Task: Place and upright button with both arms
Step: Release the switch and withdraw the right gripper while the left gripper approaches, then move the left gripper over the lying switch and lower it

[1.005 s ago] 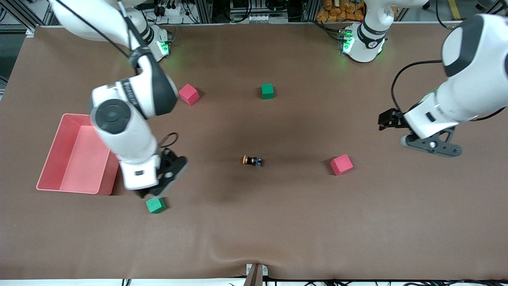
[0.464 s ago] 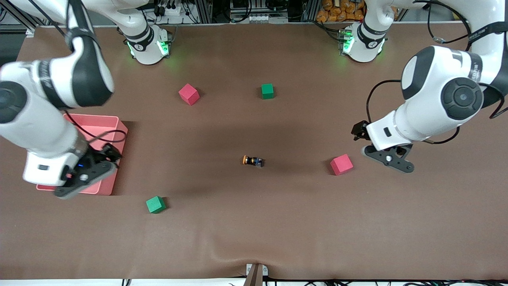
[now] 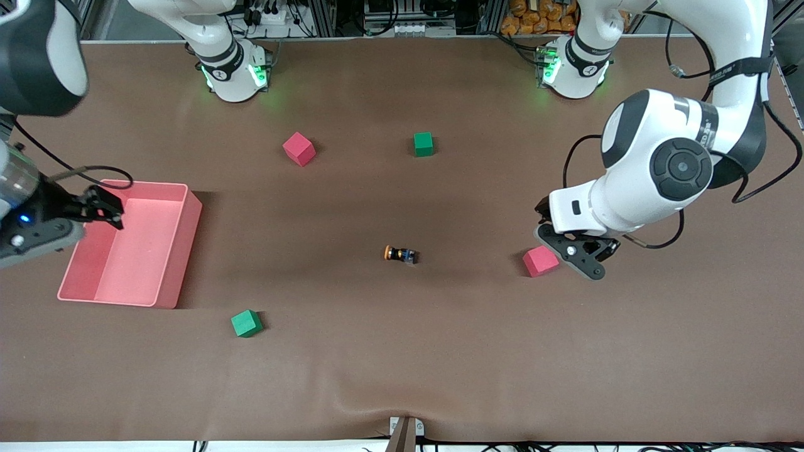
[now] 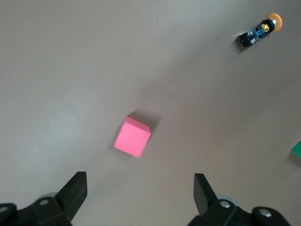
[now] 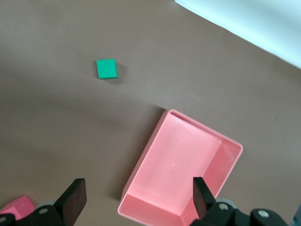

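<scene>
The button lies on its side at the middle of the table, its orange cap toward the right arm's end; it also shows in the left wrist view. My left gripper hangs open over the table right beside a red cube, well apart from the button. Nothing sits between its fingers, and the red cube lies just ahead of them. My right gripper is open and empty over the end of a pink bin at the right arm's end of the table.
The pink bin holds nothing. A green cube lies nearer to the front camera than the bin, and shows in the right wrist view. Another red cube and green cube lie toward the bases.
The right arm swung away from the green cube and out over the pink bin. The left arm came in toward the red cube. The button has not moved.
</scene>
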Action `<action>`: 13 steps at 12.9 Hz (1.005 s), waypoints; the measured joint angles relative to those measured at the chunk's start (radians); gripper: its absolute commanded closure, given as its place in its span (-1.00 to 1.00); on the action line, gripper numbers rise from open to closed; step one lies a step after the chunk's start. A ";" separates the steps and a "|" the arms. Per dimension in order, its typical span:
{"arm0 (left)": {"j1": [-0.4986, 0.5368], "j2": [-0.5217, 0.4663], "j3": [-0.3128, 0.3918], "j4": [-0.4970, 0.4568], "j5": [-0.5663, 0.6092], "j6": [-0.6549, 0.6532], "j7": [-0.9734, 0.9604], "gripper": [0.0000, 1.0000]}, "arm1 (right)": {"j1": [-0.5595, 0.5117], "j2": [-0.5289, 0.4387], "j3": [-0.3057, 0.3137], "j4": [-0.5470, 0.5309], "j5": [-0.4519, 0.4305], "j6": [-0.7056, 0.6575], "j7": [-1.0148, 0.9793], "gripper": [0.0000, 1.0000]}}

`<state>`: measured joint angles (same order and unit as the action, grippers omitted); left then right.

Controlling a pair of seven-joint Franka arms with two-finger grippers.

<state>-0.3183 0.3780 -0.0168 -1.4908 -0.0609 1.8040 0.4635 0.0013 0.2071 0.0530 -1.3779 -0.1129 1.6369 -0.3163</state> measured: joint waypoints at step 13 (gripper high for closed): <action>-0.140 0.150 -0.064 0.002 0.075 0.283 0.445 -1.00 | -0.023 -0.183 -0.055 -0.140 0.061 -0.172 0.446 -1.00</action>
<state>-0.4587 0.5283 -0.0811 -1.4892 0.0138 2.0865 0.9085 -0.0221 0.0237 -0.0015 -1.5180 -0.0520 1.4646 0.1296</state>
